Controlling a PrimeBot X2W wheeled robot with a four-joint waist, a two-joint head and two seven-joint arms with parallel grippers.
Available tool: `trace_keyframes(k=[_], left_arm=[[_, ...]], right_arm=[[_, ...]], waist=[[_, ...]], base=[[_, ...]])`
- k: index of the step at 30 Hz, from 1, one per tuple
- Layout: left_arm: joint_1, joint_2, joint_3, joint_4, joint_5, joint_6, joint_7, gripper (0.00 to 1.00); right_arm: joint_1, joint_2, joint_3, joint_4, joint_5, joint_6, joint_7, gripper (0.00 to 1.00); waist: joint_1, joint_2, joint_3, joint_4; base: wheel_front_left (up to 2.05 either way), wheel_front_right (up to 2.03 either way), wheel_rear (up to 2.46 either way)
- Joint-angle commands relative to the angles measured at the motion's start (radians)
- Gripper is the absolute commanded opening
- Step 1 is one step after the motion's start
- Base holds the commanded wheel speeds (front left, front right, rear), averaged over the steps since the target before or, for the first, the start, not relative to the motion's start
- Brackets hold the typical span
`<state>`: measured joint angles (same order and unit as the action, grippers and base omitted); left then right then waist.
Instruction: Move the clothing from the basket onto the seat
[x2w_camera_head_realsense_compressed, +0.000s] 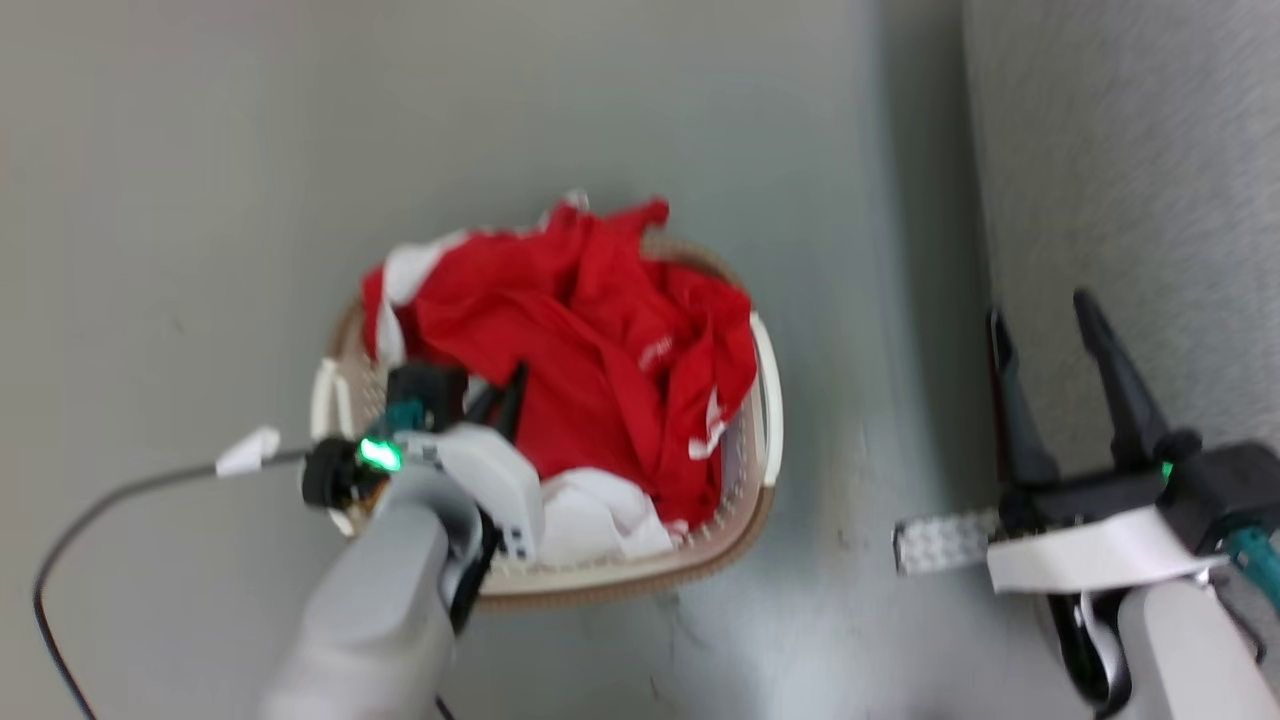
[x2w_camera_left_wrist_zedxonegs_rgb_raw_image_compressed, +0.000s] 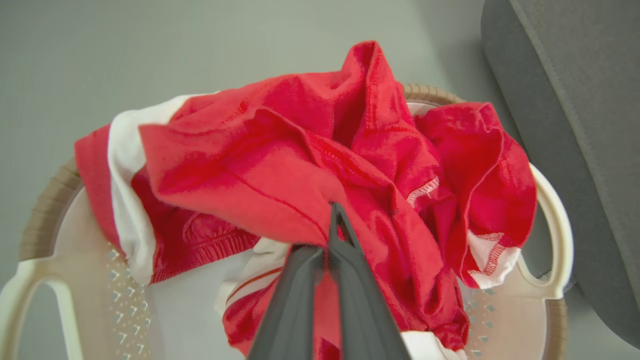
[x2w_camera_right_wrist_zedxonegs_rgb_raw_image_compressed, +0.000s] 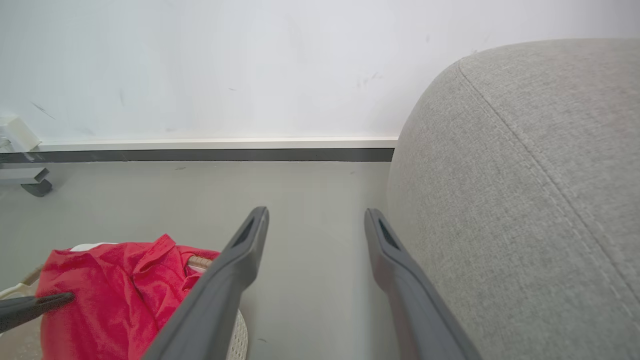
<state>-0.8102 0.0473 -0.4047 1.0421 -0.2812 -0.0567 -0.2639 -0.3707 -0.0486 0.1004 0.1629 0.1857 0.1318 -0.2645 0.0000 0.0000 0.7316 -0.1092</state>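
The clothing, a crumpled red jersey with white trim, is heaped in the oval white basket on the floor. My left gripper reaches into the basket's near left side. In the left wrist view its fingers meet at the tips, shut on a fold of the red clothing above the basket. My right gripper stands open and holds nothing, right beside the grey seat. The right wrist view shows its spread fingers beside the seat, with the clothing at the lower left.
A plain pale cloth lies under the jersey at the basket's near side. A dark cable with a white tag runs over the floor at the left. A white wall with a baseboard and a wheeled base stand beyond.
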Motion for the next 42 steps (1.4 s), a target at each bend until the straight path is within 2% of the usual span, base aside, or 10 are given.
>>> trace_keyframes(k=[1,11,19,31,42], left_arm=[[0.048,0.006,-0.006,-0.023,-0.026,0.003,0.0,0.0],[0.256,0.005,-0.006,-0.155,-0.099,0.004,-0.001,0.0],[0.332,0.006,-0.013,-0.254,-0.118,0.015,0.0,0.0],[0.359,0.064,-0.006,-0.502,-0.121,0.068,0.071,0.0],[0.421,0.107,-0.007,-0.681,-0.127,0.116,0.153,0.0]], right_arm=[[0.035,-0.003,-0.005,0.015,0.012,-0.002,0.0,1.0],[0.217,-0.004,-0.001,0.088,0.027,-0.002,0.0,1.0],[0.338,-0.003,0.008,0.128,0.023,-0.002,0.0,1.0],[0.402,-0.004,0.011,0.131,0.028,-0.002,0.0,1.0],[0.42,-0.004,0.028,0.123,0.028,-0.002,0.0,1.0]], waist=[[0.0,0.0,-0.132,0.023],[0.0,0.0,-0.503,0.05],[0.0,0.0,-0.694,0.078],[0.0,0.0,-0.801,0.093],[0.0,0.0,-0.826,0.085]], base=[[0.0,0.0,0.0],[0.0,0.0,0.0],[0.0,0.0,0.0],[0.0,0.0,0.0],[0.0,0.0,0.0]])
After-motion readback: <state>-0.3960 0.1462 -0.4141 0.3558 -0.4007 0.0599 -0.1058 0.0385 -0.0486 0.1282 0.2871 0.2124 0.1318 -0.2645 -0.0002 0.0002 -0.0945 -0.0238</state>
